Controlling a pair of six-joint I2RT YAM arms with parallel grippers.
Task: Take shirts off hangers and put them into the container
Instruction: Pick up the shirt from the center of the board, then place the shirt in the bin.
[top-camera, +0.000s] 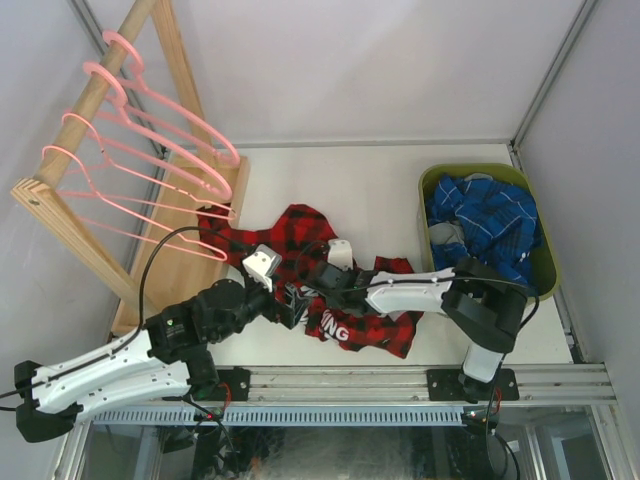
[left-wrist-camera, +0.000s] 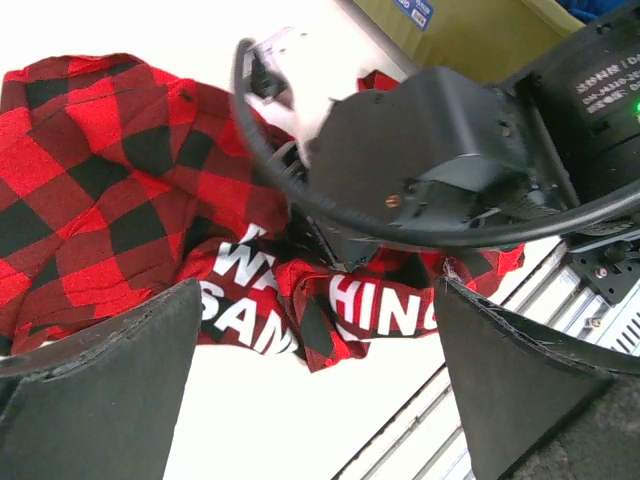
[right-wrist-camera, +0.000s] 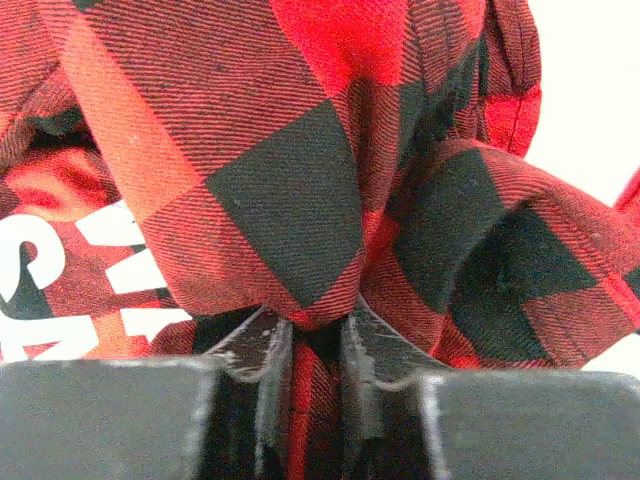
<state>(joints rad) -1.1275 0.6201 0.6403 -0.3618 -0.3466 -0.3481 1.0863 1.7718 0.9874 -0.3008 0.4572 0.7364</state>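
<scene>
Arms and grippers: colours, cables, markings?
Each arm pairs a white link with black joint housings: left arm, right arm. Each wrist carries a white camera block. A thick black cable loops by the right wrist. Left gripper: broad black wedge fingers. Right gripper: dark scuffed pads. The right arm's housing shows white lettering and a green light.

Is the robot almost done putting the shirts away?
Nearly. The pink hangers look bare, and a blue plaid shirt already lies in the green bin. The right fingers are pinching the red plaid shirt on the table; it has yet to go into the bin.
</scene>
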